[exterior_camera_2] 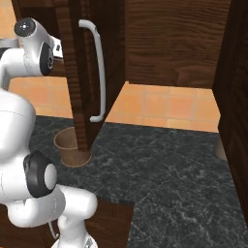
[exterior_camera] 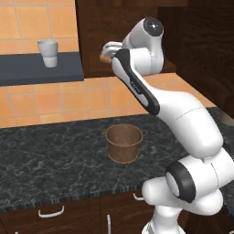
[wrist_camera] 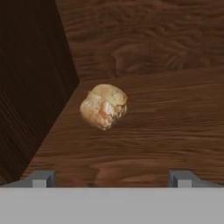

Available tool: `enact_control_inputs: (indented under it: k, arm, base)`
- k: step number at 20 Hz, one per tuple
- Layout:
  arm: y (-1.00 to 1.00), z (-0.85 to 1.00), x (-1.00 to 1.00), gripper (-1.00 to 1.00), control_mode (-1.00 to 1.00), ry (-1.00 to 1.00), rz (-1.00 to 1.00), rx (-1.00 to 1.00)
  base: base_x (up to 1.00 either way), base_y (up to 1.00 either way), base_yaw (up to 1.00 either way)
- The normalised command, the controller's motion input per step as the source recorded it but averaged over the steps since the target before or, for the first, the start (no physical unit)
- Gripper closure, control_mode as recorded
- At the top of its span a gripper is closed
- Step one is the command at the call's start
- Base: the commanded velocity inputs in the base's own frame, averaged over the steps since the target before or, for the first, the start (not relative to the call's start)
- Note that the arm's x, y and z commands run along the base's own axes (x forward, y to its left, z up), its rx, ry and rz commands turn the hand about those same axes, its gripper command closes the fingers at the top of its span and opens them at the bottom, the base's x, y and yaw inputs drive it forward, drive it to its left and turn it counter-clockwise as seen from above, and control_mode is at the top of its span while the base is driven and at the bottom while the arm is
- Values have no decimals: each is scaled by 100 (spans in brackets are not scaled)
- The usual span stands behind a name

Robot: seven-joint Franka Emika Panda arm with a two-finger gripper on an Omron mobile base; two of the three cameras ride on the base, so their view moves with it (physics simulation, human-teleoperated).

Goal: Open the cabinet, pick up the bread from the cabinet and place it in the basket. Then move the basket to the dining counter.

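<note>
Wide-spread jaws (wrist_camera: 111,178) hang before the lumpy tan-brown bread roll (wrist_camera: 104,106) on the dark wood-grain cabinet (wrist_camera: 175,118) shelf, while the brown woven basket (exterior_camera: 123,143) sits on the black marbled counter (exterior_camera: 50,155).

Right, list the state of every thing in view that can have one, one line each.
cabinet door: swung open.
bread: lying on the cabinet shelf, not gripped.
gripper: open, fingertips apart short of the bread.
basket: upright on the black countertop, empty.
white cup: upright on the dark shelf.
</note>
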Motion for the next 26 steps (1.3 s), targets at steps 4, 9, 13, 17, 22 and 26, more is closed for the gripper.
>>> enact_control_inputs:
  k: [4, 9, 13, 17, 22, 26]
  arm:
    - [7, -2, 42, -100, -100, 9, 0, 0]
    - [16, -2, 47, -100, -100, 3, 0, 0]
    - [23, -6, 16, -100, -100, 0, 0, 0]
    - [1, -26, 38, -100, -100, 0, 0, 0]
    - [0, -10, 48, -100, -100, 0, 0, 0]
    - [0, 0, 16, -100, -100, 0, 0, 0]
  base:
    - [0, 0, 0]
    - [0, 0, 0]
    - [0, 0, 0]
    - [0, 0, 0]
    - [0, 0, 0]
    - [0, 0, 0]
